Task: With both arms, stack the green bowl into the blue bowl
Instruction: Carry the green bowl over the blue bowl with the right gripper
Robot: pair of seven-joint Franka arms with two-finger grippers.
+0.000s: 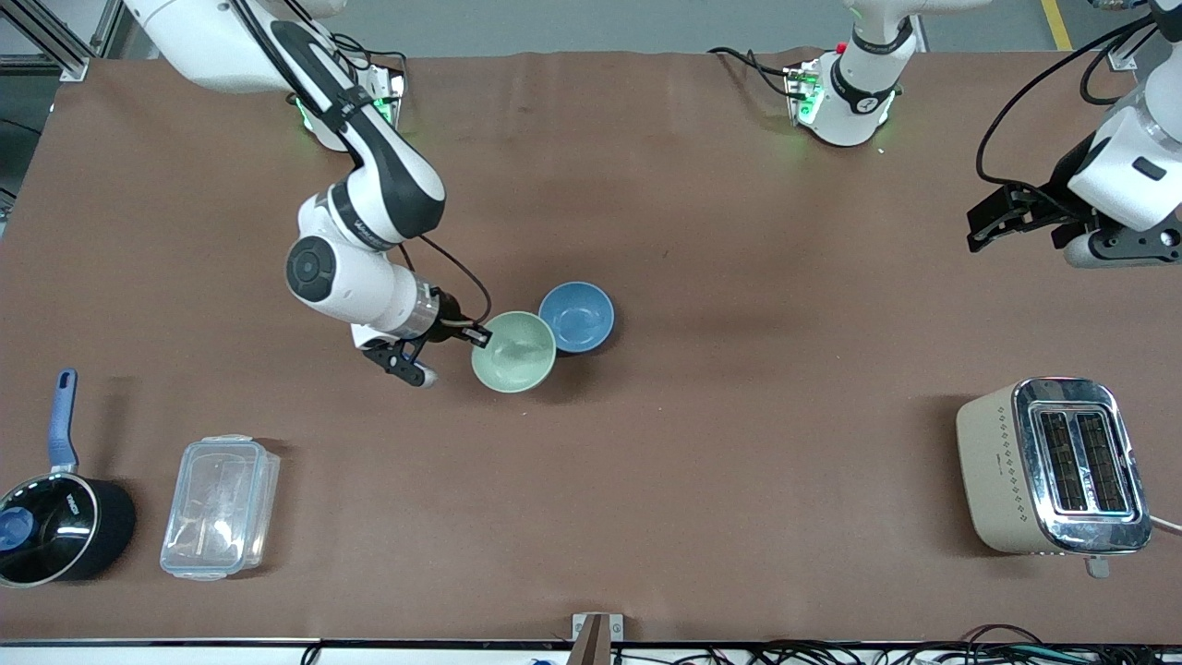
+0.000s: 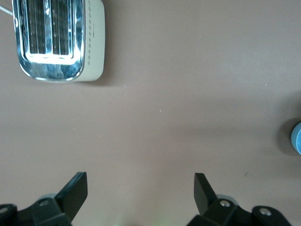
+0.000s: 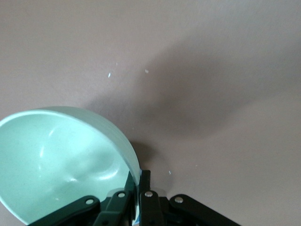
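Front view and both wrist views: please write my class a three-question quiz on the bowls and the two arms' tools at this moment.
1. True or false: the right tool is shut on the rim of the small round pale mint-green bowl.
2. Multiple choice: the small round sky-blue bowl is (A) inside the green bowl, (B) beside it, farther from the front camera, (C) on the cream and chrome toaster.
3. Fill in: the left tool waits with its fingers ____ above the brown table.

Key: 1 true; 2 B; 3 open.
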